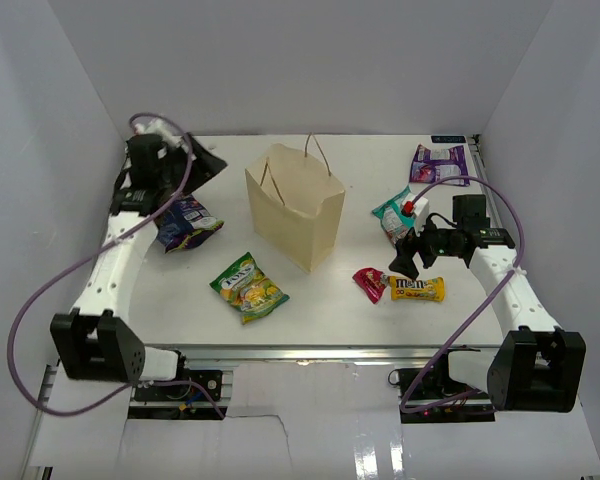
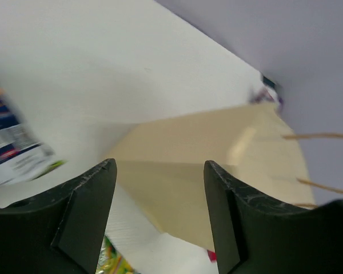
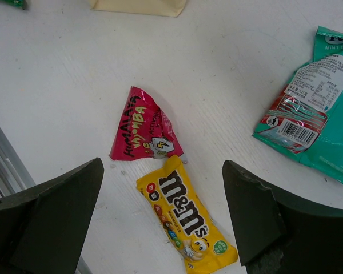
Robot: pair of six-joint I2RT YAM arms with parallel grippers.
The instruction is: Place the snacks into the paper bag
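Observation:
The tan paper bag [image 1: 295,205] stands upright and open mid-table; it also shows in the left wrist view [image 2: 217,160]. My left gripper [image 1: 206,166] [image 2: 160,171] is open and empty, raised at the far left and facing the bag. A dark blue packet [image 1: 187,222] [image 2: 11,142] lies below it. My right gripper [image 1: 405,260] [image 3: 161,168] is open and empty, hovering above the yellow M&M's packet [image 1: 417,289] [image 3: 186,220] and the red-pink packet [image 1: 369,283] [image 3: 140,128]. The green-yellow packet [image 1: 248,287] lies in front of the bag. A small dark bar lies at the back right corner of the table.
A teal packet [image 1: 395,215] [image 3: 314,125] lies right of the bag and a purple-white packet [image 1: 439,164] at the far right. White walls enclose the table on three sides. A metal rail [image 1: 310,352] runs along the near edge.

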